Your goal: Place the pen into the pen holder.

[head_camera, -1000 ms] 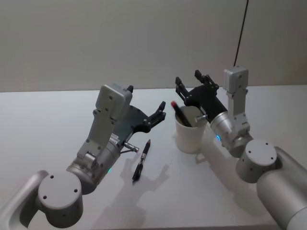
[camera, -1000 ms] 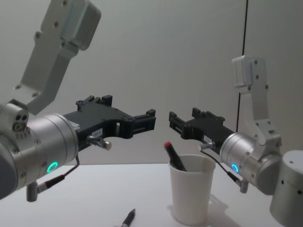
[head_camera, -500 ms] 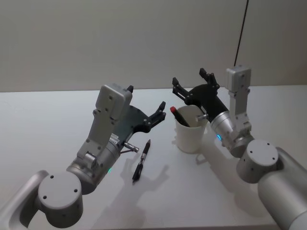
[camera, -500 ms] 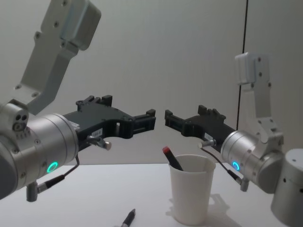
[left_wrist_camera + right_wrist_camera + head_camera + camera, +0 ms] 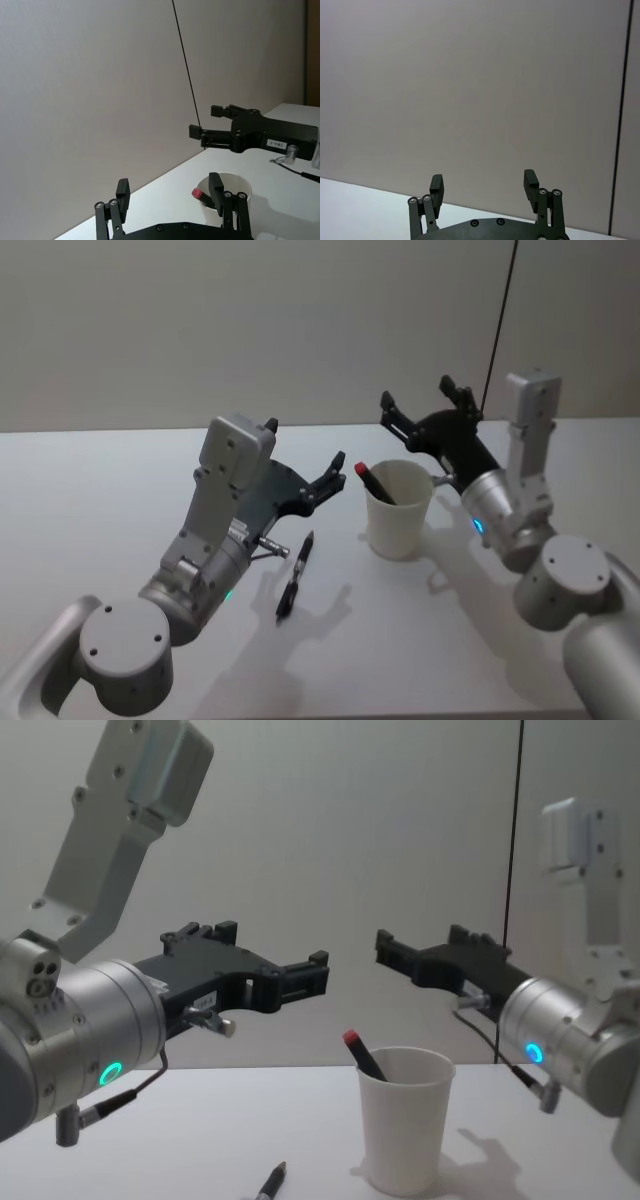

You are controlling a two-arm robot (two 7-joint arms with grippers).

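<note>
The fingers [image 5: 123, 194] of the left gripper [image 5: 328, 478] are spread apart and hold nothing. The gripper hangs in the air just left of a white paper cup [image 5: 400, 518]. The fingers [image 5: 436, 186] of the right gripper [image 5: 416, 397] are also apart and empty, raised above and slightly behind the cup.

The cup stands upright on a pale table [image 5: 100, 490]. A red-tipped pen [image 5: 371, 480] leans inside it against the left side of the rim. A black pen [image 5: 294, 574] lies flat on the table, near the cup's left and below the left gripper, touching neither.

The black pen looks light, stiff and smooth, and its thin round barrel could roll or slip. A pinch across the middle of the barrel seems the safest hold. The paper cup looks light and easy to tip, so a pen is best lowered in without nudging the rim.

The cup hides the lower part of the red-tipped pen. The chest view cuts off most of the black pen. Whether that pen has a clip or cap is hard to make out.
</note>
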